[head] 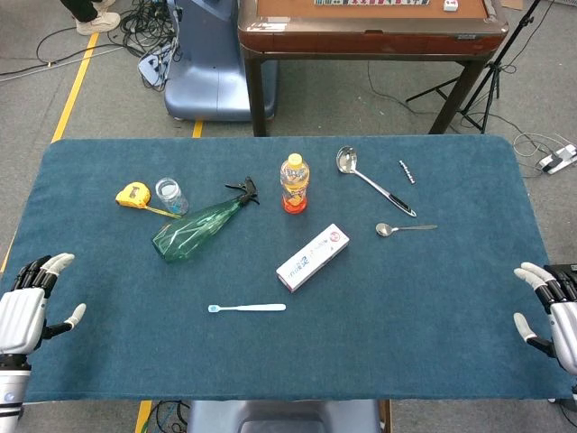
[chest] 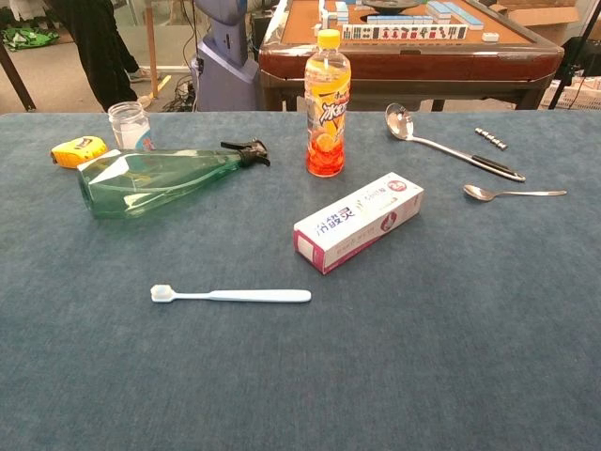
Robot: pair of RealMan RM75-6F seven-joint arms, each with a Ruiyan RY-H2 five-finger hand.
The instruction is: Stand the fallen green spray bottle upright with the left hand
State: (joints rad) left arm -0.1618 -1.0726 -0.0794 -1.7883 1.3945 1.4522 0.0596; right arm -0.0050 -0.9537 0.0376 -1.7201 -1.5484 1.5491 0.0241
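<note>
Bottle (head: pixel 196 229) lies on its side at the desk's (head: pixel 433 325) left-centre, black trigger head toward the orange drink (head: pixel 294 183), fat base toward the left hand (head: pixel 25 307). A tape measure (head: pixel 133 195) and jar (head: pixel 169 195) sit just behind it. Both hands rest empty, fingers apart, the right (head: pixel 552 311) well away. Best to wrap the wide body near its base and pivot the head upward, away from the jar.

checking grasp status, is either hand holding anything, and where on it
Nothing is held. The left hand and right hand are open; the bottle lies untouched.
</note>
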